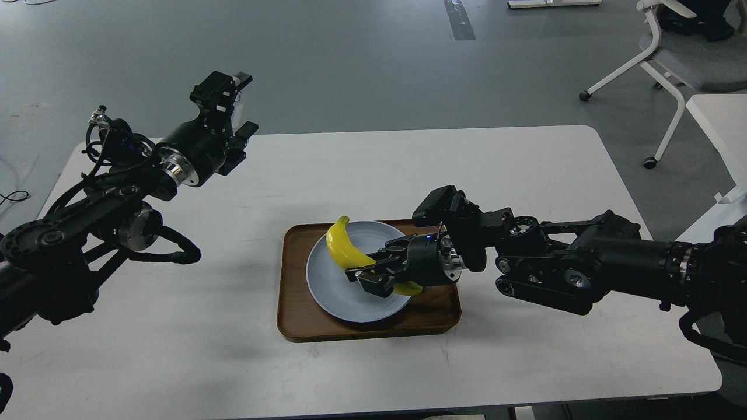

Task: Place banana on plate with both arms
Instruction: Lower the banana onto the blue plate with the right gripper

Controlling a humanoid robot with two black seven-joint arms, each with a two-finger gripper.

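Observation:
The yellow banana (341, 249) is held over the pale blue-grey plate (332, 291), its curved end pointing up and left. My right gripper (373, 269) is shut on the banana's middle, low over the plate's right half. Whether the banana touches the plate I cannot tell. My left gripper (230, 105) is open and empty, raised over the table's far left edge, well away from the plate.
The plate sits in a brown wooden tray (297, 324) on a white table (525, 169). A white chair (671, 52) stands on the floor at the far right, and another white table edge (718, 128) is beside it.

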